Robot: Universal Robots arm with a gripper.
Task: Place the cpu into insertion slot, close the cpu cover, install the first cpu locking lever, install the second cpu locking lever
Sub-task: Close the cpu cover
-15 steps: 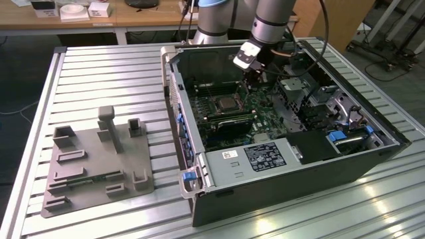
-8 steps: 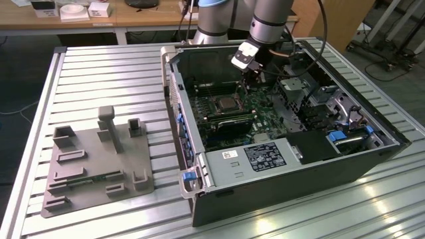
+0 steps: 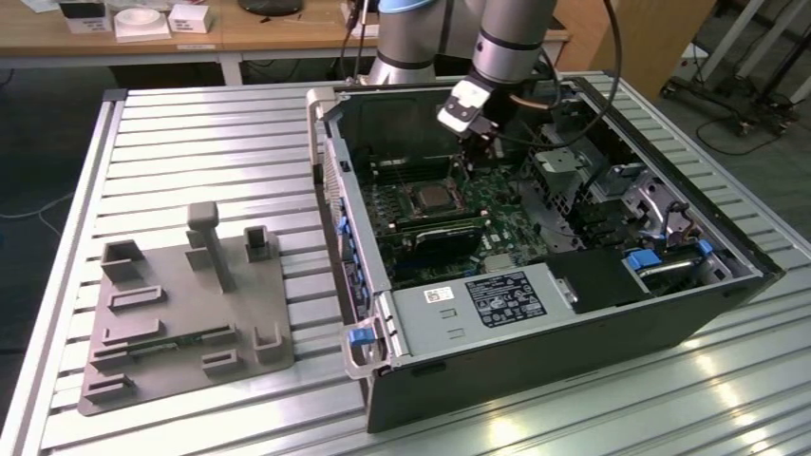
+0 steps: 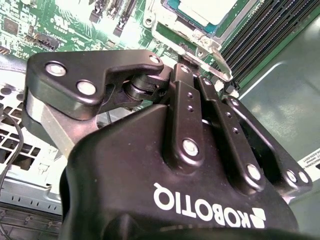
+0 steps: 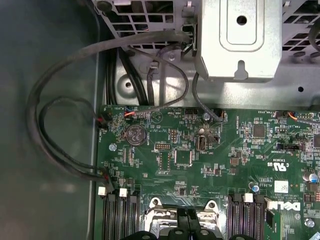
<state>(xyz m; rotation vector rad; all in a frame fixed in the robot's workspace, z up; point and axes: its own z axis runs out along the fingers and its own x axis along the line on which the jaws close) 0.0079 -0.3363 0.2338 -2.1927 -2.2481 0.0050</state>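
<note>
In the exterior view an open computer case (image 3: 380, 380) lies on a slatted table with the green motherboard (image 3: 497, 228) inside. The insertion slot (image 3: 431, 198) sits on that board. The cpu (image 4: 206, 9), a silver-topped square, lies in the slot with the cpu cover (image 4: 172, 37) framing it; a silvery tab (image 4: 216, 54) sticks out toward me. My gripper (image 3: 478, 160) hangs just beside the slot on the exterior view's right, with its fingers closed together. In the first wrist view my gripper (image 5: 181, 234) is over the slot's rim (image 5: 156, 214).
A grey fixture plate (image 3: 190, 304) with upright posts rests on the table at the exterior view's left. A grey box with a white label (image 3: 507, 296) fills the case's near end. A metal drive cage (image 5: 240, 40), black cables (image 5: 60, 125) and memory slots (image 4: 260, 30) crowd the slot.
</note>
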